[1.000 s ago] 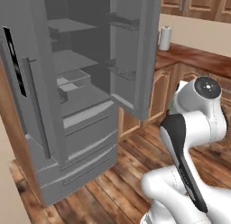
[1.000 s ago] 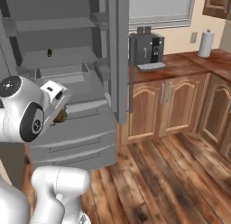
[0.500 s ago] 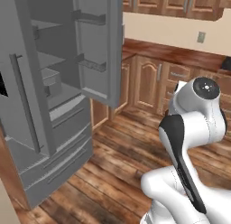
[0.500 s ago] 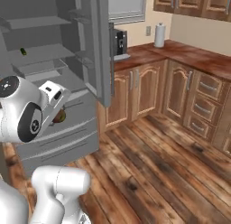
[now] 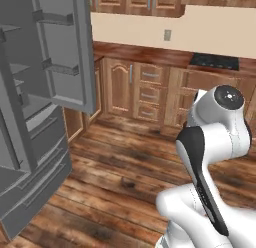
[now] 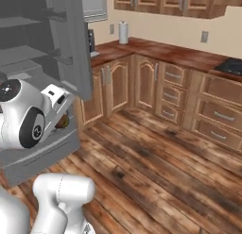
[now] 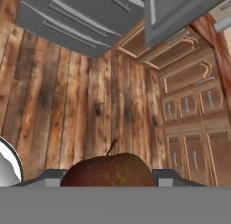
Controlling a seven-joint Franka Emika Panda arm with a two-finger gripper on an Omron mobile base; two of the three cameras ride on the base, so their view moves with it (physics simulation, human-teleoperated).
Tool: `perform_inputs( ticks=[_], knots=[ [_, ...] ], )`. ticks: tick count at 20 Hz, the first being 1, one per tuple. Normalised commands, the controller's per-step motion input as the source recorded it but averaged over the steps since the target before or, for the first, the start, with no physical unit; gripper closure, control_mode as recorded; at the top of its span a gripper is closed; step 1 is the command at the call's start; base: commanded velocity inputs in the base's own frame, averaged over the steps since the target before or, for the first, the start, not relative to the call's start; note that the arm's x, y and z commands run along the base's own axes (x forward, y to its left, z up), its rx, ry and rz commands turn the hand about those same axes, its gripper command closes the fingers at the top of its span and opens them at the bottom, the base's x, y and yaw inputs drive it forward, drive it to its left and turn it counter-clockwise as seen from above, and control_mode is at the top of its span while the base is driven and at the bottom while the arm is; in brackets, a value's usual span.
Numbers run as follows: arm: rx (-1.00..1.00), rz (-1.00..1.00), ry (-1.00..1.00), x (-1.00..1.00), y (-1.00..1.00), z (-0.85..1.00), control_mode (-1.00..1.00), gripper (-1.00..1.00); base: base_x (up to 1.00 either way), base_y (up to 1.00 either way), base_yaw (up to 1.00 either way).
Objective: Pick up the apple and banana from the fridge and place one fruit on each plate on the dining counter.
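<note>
The claw (image 7: 109,184) sits at the bottom centre of the hand view with the apple (image 7: 108,170) held between its two tips, which press against the fruit's left and right sides. The apple is reddish-brown with faint yellow flecks, and its thin stem points up toward the middle of the frame. In the right base view the apple (image 6: 63,121) shows as a small brown spot at the left of the frame, just to the right of the arm's white wrist and in front of the fridge's lower drawers.

Under the apple in the hand view lies a wooden plank floor (image 7: 67,101) with dark knots. The fridge (image 7: 76,20) crosses the top of that frame, its grey drawer fronts at the upper left and one open door at the upper right. Wooden cabinet doors and drawers (image 7: 191,123) run down the right edge.

In the left base view the fridge (image 5: 30,117) fills the left side with its doors open, grey shelves and door bins visible inside. A wall bench (image 5: 150,52) with a reddish-brown top runs across the upper middle, with drawers below it and a black cooktop (image 5: 215,61) at the upper right. In the right base view a paper towel roll (image 6: 123,32) stands upright on that bench at the top centre.
</note>
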Motion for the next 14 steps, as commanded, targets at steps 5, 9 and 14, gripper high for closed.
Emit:
perform_inputs(
  ticks=[5,9,14],
  knots=[
    [0.0,0.0,0.0,0.0,0.0,0.0,1.0,1.0,-0.73,0.0,-0.39],
    [0.0,0.0,0.0,0.0,0.0,0.0,1.0,1.0,-0.73,0.0,-0.37],
    [0.0,0.0,0.0,0.0,0.0,0.0,1.0,1.0,-0.74,0.0,-0.36]
  ],
)
